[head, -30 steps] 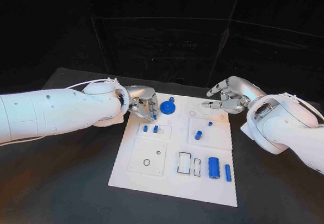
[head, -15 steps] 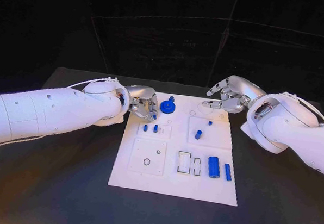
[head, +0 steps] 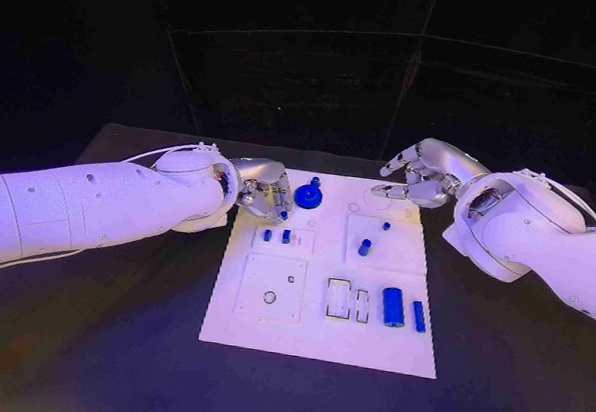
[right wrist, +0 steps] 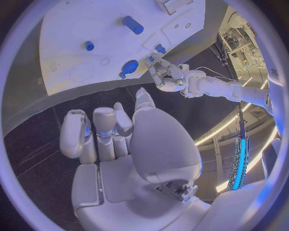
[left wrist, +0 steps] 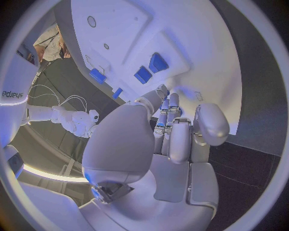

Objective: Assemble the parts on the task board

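Observation:
The white task board (head: 316, 334) lies in the middle of the table. My left hand (head: 263, 190) hovers at the board's far left corner, beside a round blue part (head: 308, 199). Its fingers are drawn together with a small blue part (head: 283, 214) at their tips. Two short blue pegs (head: 276, 235) stand just nearer on the board, also seen as blue pegs (left wrist: 151, 68) past the fingertips (left wrist: 164, 94). My right hand (head: 420, 176) hangs over the far right corner with fingers apart and nothing in it. The right wrist view shows the left hand (right wrist: 165, 74) by the round part (right wrist: 129, 67).
Other blue parts on the board: a peg (head: 365, 248), a tiny one (head: 386, 226), a thick cylinder (head: 392, 306) and a thin bar (head: 417, 316). Rectangular slots (head: 346, 300) and a plate with a hole (head: 271, 290) lie nearer. Black table (head: 108, 345) surrounds the board.
The left hand's fingertips have stayed by the small blue part. The right hand has stayed in place.

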Tool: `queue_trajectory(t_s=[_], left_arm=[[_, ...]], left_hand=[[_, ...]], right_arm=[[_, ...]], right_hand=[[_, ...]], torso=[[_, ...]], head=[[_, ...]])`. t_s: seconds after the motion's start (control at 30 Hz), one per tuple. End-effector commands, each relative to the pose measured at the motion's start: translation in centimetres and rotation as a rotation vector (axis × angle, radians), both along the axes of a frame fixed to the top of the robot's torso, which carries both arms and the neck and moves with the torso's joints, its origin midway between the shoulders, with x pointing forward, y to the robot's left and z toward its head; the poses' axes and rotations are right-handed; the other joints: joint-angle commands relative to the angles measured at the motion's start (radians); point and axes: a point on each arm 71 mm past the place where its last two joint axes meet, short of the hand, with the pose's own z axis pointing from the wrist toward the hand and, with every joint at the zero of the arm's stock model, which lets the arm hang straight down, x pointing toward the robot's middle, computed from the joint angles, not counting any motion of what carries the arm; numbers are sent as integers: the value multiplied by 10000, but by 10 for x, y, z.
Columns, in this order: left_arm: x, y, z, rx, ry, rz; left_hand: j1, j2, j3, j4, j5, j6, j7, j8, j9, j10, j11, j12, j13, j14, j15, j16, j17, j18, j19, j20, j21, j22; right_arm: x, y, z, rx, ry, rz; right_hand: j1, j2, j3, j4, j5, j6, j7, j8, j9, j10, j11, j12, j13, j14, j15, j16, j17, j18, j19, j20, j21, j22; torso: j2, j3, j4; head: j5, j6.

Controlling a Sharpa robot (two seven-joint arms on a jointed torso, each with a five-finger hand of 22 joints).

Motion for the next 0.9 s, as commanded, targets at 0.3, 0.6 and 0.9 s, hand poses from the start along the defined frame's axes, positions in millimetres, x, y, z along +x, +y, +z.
queue_trajectory(t_s=[0.3,0.6,0.9], left_arm=[[-1,6,1,-13,-88,105],[-2,34,7,-965,-242,884],[-6,70,23,-5972,395,2369]], left_hand=[[-92,-158,89,-66,5,-409,49,-219,-13,-68,103,-168,11,222,93,-1,-60,-150,1,80,13,26],[-150,-279,35,-95,4,-583,69,-227,-1,-223,127,-253,5,187,111,-48,-188,-116,-62,95,-146,-117],[-133,-93,85,-111,24,-22,303,129,92,-610,409,-296,14,-825,329,-1471,-2741,431,-1384,295,-3089,-2861]], right_arm=[[0,-5,2,73,-172,-60],[3,-20,0,-59,-20,101],[4,-30,-9,-1250,85,965]], right_hand=[[300,236,-266,62,81,-107,-23,148,-17,-2334,-30,-3736,-3681,-170,-39,-778,-812,248,-402,-51,-525,-600],[1279,305,-505,-25,-248,352,-8,290,-34,-2775,41,-6681,-6421,61,-10,-544,-193,252,-348,-29,-656,-678],[2487,502,-255,-493,-788,663,-23,171,-57,-2894,117,-8123,-7986,71,82,-376,74,254,-359,-3,-667,-658]], torso=[[-5,-12,9],[-16,-12,8],[-9,-11,-19]], head=[[-23,30],[-94,91],[-448,254]])
